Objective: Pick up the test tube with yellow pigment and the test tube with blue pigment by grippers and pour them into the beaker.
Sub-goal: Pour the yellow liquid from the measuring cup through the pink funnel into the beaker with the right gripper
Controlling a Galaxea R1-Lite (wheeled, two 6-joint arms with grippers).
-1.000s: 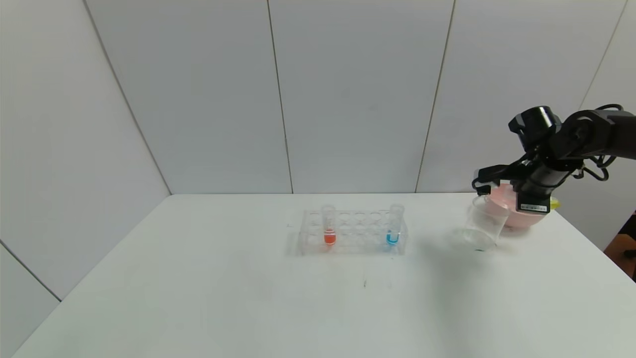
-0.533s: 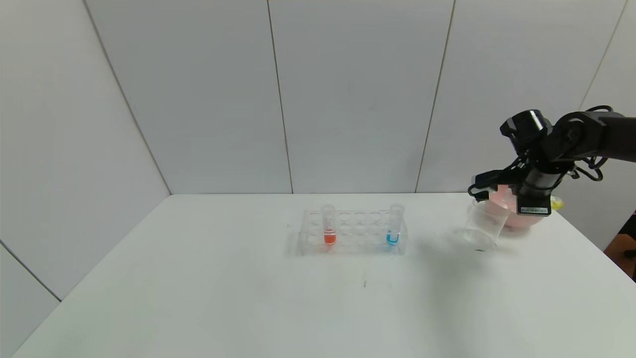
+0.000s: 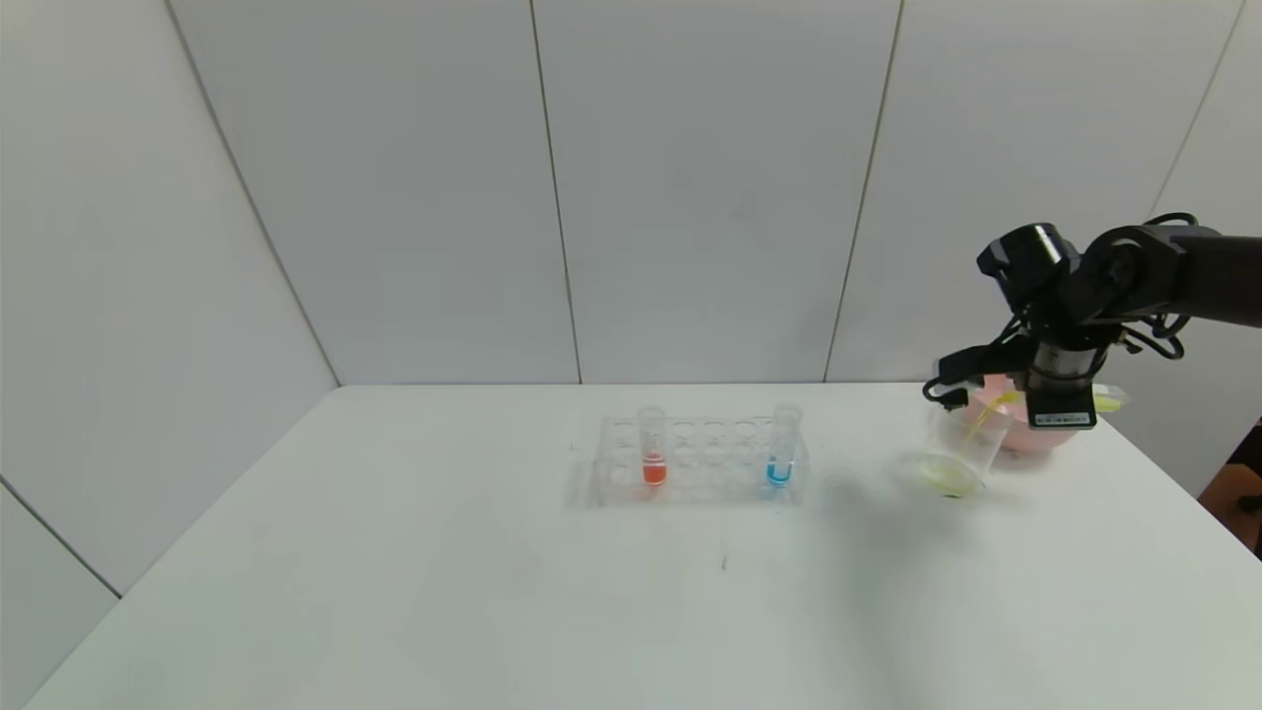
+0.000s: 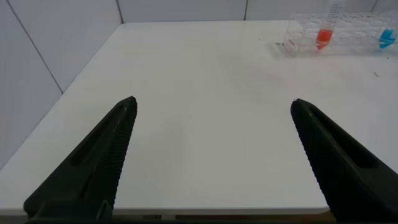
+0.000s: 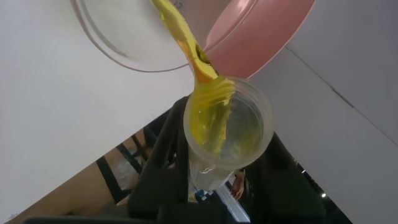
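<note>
Yellow liquid streams from the mouth of the test tube with yellow pigment (image 5: 227,127) into the beaker (image 5: 124,37), plain in the right wrist view; the head view shows only a thin yellow thread. The right gripper (image 3: 1060,390), fingers clamped on the tube, holds it roughly level, mouth toward the beaker (image 3: 954,449). A pink bowl (image 3: 1025,429) sits just behind. The test tube with blue pigment (image 3: 780,449) stands upright in a clear rack (image 3: 700,463) beside an orange-bottomed tube (image 3: 654,449). The left gripper (image 4: 211,155) hovers spread wide, well apart.
</note>
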